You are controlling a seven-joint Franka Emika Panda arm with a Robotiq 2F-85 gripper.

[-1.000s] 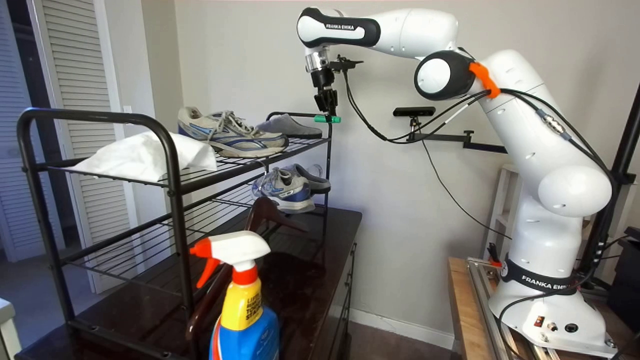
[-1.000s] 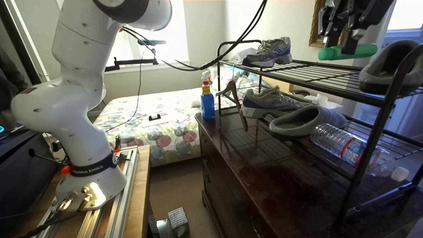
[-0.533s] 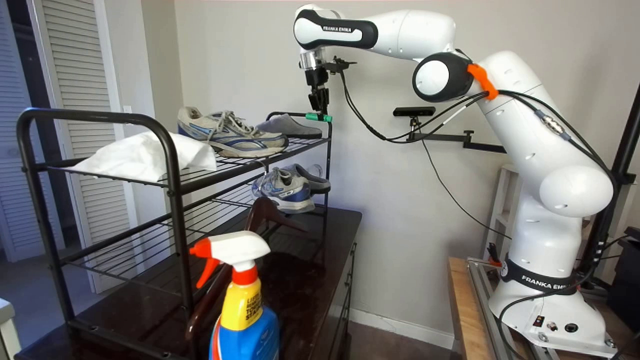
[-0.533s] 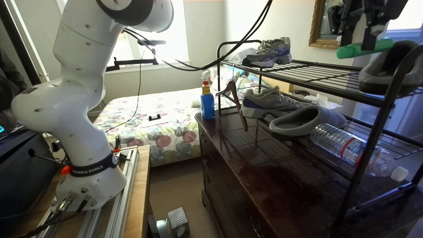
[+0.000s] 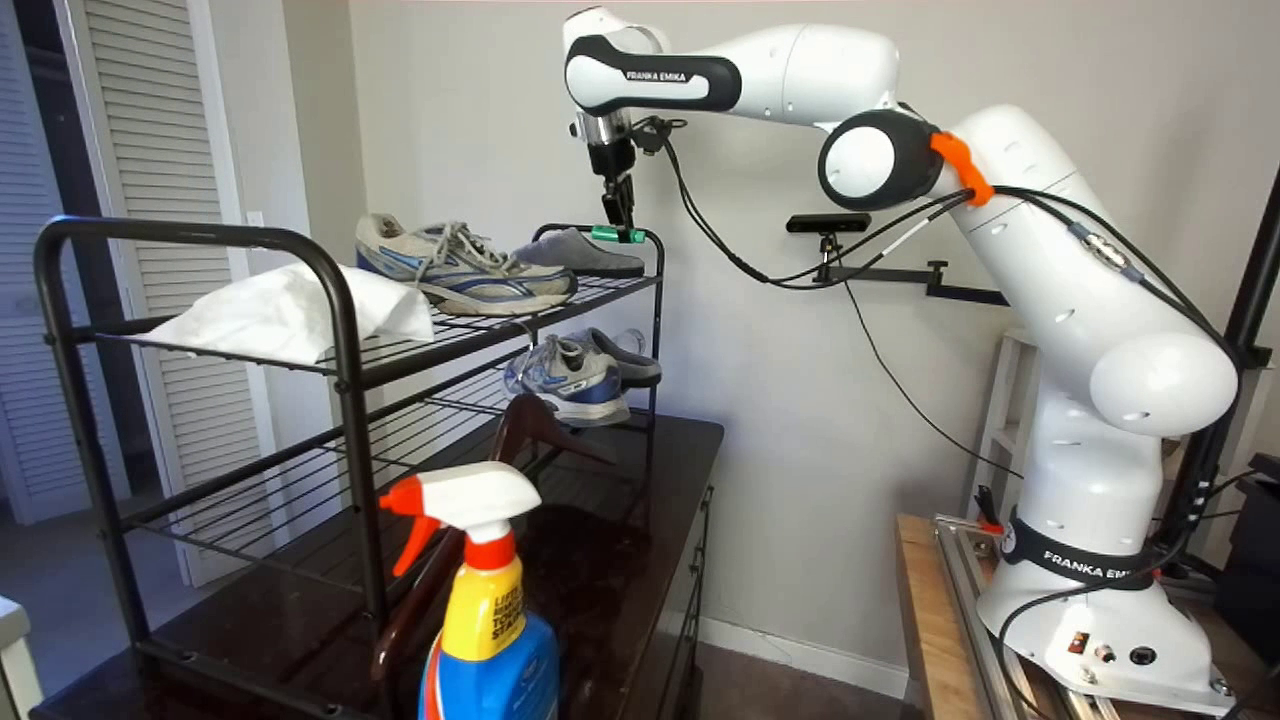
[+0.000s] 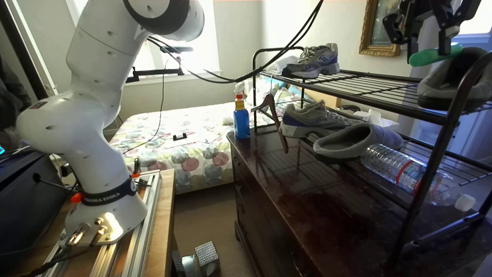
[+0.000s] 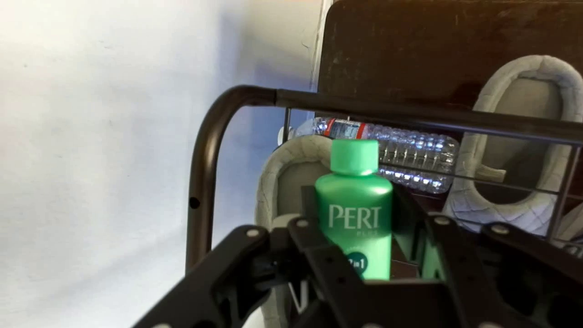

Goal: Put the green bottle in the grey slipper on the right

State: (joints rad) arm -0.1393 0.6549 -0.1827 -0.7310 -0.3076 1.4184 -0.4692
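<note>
While the robot arm (image 5: 810, 75) reaches out to the shoe rack (image 5: 180, 231), its gripper (image 7: 354, 202) pinches the green bottle (image 7: 354, 216), with one finger (image 7: 407, 218) on each side. The bottle is up in the air, near the grey slipper (image 6: 434, 92) on the top shelf (image 5: 450, 348), and it sits higher than that shelf. In both exterior views it lies almost flat, and in the wrist view I can read PERT on its front. The wrist view also shows part of the slipper behind the bottle. I cannot tell if the bottle is right over the slipper's opening. A running shoe (image 5: 465, 270) and a crumpled white bundle (image 5: 280, 315) are on the same top shelf. On the lower shelf (image 6: 380, 188) there is a second shoe (image 6: 313, 121), a second slipper (image 6: 342, 145) and a clear plastic bottle (image 6: 403, 169). The clear one lies on its side, just beside that slipper. A brown hanger (image 6: 276, 119) hangs from the rack. The rack stands on a dark brown dresser (image 6: 300, 200), and a blue and yellow spray bottle (image 5: 480, 620) stands there too. In an exterior view there is a bed (image 6: 192, 154) past the dresser, with big dots on its cover. A gold picture frame (image 6: 378, 50) is up on the wall (image 6: 326, 23).
</note>
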